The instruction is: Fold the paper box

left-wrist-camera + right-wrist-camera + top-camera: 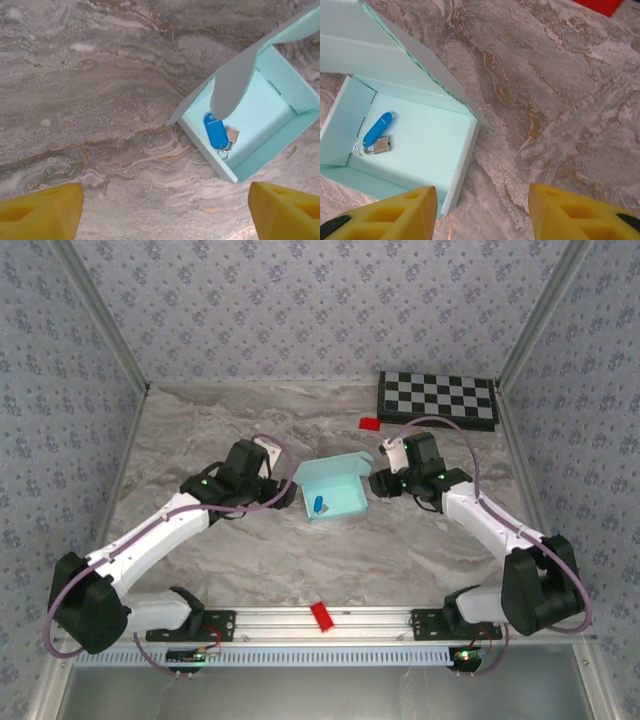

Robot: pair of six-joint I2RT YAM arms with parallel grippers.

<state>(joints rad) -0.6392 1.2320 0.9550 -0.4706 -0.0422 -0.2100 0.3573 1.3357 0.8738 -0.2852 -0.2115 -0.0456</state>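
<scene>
Both grippers hang released. We see the left gripper (165,212) with its yellow fingers (42,210) spread wide and nothing between them, near one corner of the paper box (335,490). The right gripper (482,210) is likewise spread and holds nothing, one finger just beside the box's side wall. The pale blue box sits at mid-table between the two, its lid raised and tilted over an open tray. Inside lies a blue key tag (215,131) on a ring. Beyond it we find the table (200,430), patterned like grey-and-tan marble. A checkerboard (437,400) lies at its far right corner, with a small red piece (369,424) near it. A red block (321,616) sits on the metal rail (400,618) at the near edge. Walls (300,300) papered in a small floral print enclose three sides.
</scene>
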